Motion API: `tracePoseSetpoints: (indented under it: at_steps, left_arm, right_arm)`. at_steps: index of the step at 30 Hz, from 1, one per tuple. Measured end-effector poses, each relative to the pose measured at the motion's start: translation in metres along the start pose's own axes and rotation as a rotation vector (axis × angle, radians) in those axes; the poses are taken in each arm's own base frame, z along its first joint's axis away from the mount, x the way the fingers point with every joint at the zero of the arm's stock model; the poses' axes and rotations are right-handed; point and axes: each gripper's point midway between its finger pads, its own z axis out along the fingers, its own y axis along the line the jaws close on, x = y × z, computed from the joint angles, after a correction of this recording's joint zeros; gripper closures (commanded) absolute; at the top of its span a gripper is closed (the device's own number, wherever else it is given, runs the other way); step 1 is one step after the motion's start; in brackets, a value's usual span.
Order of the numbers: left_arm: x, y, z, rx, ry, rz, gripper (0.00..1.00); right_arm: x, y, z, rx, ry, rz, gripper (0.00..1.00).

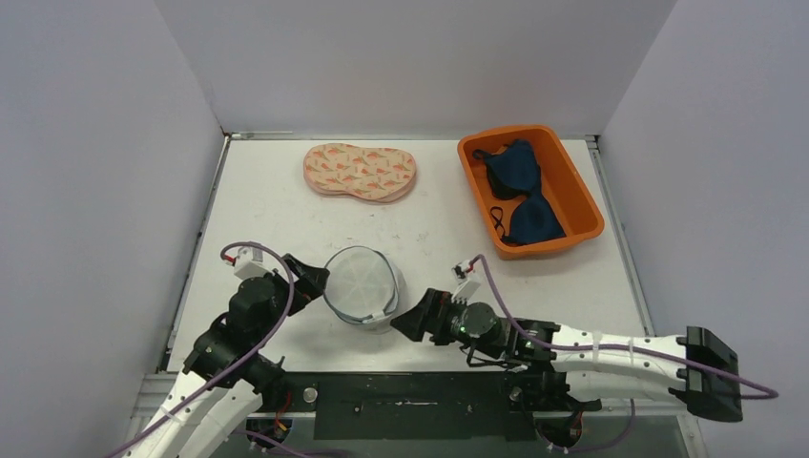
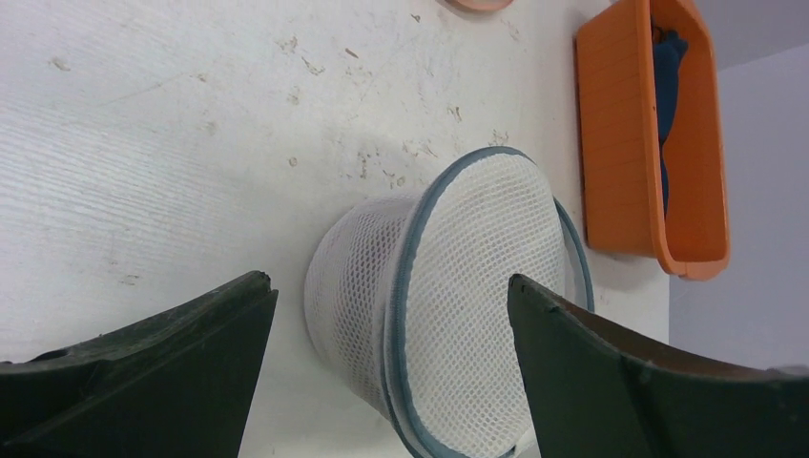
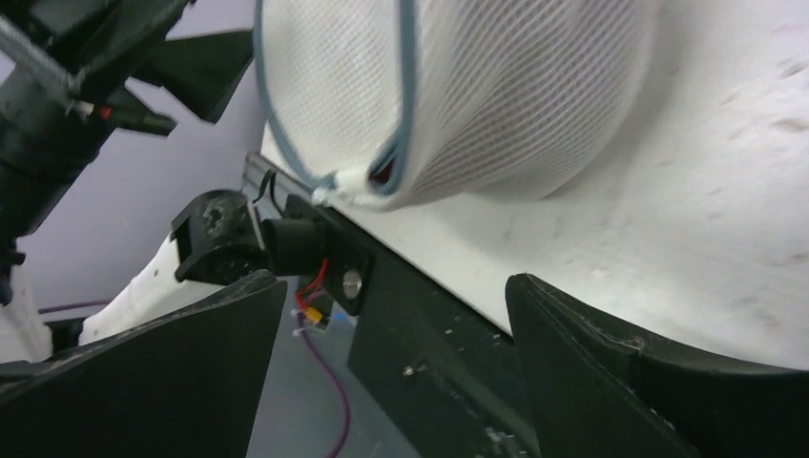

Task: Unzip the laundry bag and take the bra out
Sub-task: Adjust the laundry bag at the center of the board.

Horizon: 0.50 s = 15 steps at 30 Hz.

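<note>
The laundry bag (image 1: 361, 284), a round white mesh bag with a grey-blue trim, stands upright on the table (image 1: 286, 210), between the two claws. The left claw (image 1: 313, 281) has its jaws wide apart and holds nothing. In its own wrist view the bag (image 2: 458, 286) is just in front of this claw (image 2: 389, 286), in the gap between the two dark fingers (image 2: 172, 372), and we see no finger pressing on the mesh. The right claw (image 1: 408, 322) is also spread wide and empty. Seen from this claw (image 3: 396, 281), the bag (image 3: 477, 86) is ahead and slightly above its fingers, near them but not touching. A small white tab (image 3: 345, 186) sits on the trim at the side of the bag that faces this claw. Beside the tab a little red shows in a small gap, and we cannot tell what is inside the bag.

Well beyond the right claw, to its right, stands an orange bin (image 1: 549, 243) with a dark blue garment (image 1: 523, 191) in it. Far ahead of both claws lies a pink patterned pad (image 1: 361, 172).
</note>
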Motion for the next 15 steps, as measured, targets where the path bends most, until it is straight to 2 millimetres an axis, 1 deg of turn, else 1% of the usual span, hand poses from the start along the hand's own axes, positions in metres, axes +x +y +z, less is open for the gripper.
tracePoseSetpoints:
  at_steps: [1, 3, 6, 8, 10, 15]
  left_arm:
    - [-0.002, 0.001, 0.000, -0.007, -0.013, -0.008, 0.09]
    - [-0.007, 0.006, -0.001, -0.030, -0.040, -0.024, 0.09]
    - [-0.010, 0.013, -0.002, -0.061, -0.065, -0.041, 0.09]
    - [-0.012, 0.017, -0.003, -0.078, -0.077, -0.051, 0.09]
    - [-0.013, 0.019, -0.004, -0.087, -0.087, -0.062, 0.09]
    - [-0.017, 0.022, -0.008, -0.090, -0.112, -0.094, 0.09]
  right_arm:
    - [0.012, 0.008, 0.003, -0.010, 0.002, 0.017, 0.11]
    - [0.028, 0.022, 0.008, -0.018, 0.003, 0.044, 0.11]
    - [0.037, 0.041, 0.023, -0.025, -0.032, 0.096, 0.11]
    - [0.037, 0.046, 0.032, -0.022, -0.074, 0.139, 0.12]
    - [0.033, 0.047, 0.038, -0.013, -0.126, 0.189, 0.12]
    - [0.012, 0.047, 0.047, -0.012, -0.268, 0.324, 0.14]
